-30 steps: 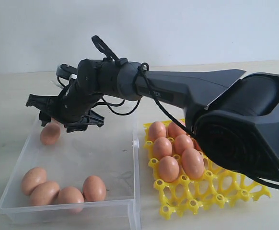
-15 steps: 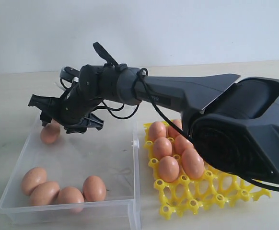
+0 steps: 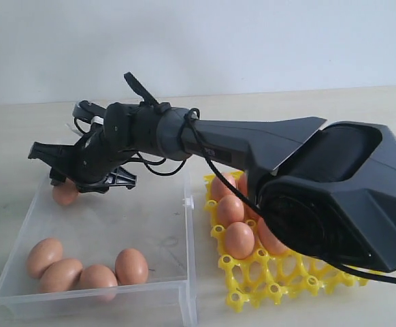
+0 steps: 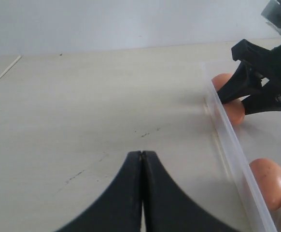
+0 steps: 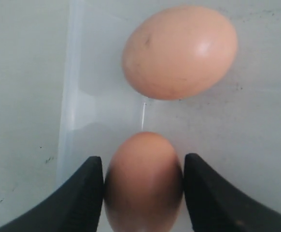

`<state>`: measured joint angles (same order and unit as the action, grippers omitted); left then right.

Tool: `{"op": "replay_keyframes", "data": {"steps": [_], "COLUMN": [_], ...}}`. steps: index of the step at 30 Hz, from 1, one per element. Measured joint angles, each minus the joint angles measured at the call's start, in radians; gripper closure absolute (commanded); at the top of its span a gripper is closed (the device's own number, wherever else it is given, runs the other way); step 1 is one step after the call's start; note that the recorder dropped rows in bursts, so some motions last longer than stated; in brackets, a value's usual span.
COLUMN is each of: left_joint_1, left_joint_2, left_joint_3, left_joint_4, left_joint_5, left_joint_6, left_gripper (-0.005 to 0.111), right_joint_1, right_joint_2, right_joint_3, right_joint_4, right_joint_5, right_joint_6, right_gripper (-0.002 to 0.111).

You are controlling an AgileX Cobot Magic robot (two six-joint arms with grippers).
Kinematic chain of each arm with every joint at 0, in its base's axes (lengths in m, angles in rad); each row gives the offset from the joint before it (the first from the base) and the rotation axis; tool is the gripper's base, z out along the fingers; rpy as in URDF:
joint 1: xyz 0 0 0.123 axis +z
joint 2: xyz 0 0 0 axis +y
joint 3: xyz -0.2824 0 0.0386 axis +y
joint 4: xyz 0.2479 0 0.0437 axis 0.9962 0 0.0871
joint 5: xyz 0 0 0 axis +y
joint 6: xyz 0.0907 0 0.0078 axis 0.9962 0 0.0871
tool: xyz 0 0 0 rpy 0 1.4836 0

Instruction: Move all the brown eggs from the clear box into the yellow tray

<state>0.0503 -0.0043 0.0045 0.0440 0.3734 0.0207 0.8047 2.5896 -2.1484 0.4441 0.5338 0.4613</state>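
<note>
Shifted deeper into the far corner of the clear box [image 3: 190, 259] over the last second, the right gripper [image 5: 143, 161] is pressed against both sides of one brown egg [image 5: 143, 193], which is not yet lifted. Five other eggs [image 3: 131, 266] are left in the box. The yellow tray [image 3: 279, 286] is partly filled, its near cups empty. The left gripper [image 4: 141, 193] is closed on nothing.

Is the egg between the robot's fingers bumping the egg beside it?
Apart. Right wrist view shows bare floor of the clear box between the flanked egg and its neighbour.
</note>
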Motion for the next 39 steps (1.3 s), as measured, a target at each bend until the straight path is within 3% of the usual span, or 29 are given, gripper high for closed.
{"op": "replay_keyframes", "data": {"steps": [5,10,17,23,31,38,39], "left_joint_1": [0.0,0.0,0.0,0.0,0.0,0.0,0.0], "left_joint_2": [0.0,0.0,0.0,0.0,0.0,0.0,0.0], "left_joint_3": [0.0,0.0,0.0,0.0,0.0,0.0,0.0], "left_joint_4": [0.0,0.0,0.0,0.0,0.0,0.0,0.0], "left_joint_5": [0.0,0.0,0.0,0.0,0.0,0.0,0.0], "left_joint_6": [0.0,0.0,0.0,0.0,0.0,0.0,0.0], "left_gripper": [0.107,0.107,0.107,0.107,0.107,0.107,0.107], "right_joint_1": [0.006,0.008,0.006,0.003,0.003,0.003,0.001], "right_joint_2": [0.017,0.018,-0.018,-0.063,-0.207,-0.406,-0.475], "right_joint_3": [-0.034,-0.039,-0.039,-0.012,0.325,0.769,0.892], "right_joint_4": [0.005,-0.033,-0.232,-0.347,-0.216,-0.128,-0.113], "right_joint_5": [0.014,0.029,0.114,0.176,-0.186,-0.61,-0.714], "right_joint_6": [-0.003,-0.019,-0.029,-0.141,-0.415,-0.601,-0.62], "right_gripper": [0.108,0.108,0.108,0.108,0.108,0.108,0.108]}}
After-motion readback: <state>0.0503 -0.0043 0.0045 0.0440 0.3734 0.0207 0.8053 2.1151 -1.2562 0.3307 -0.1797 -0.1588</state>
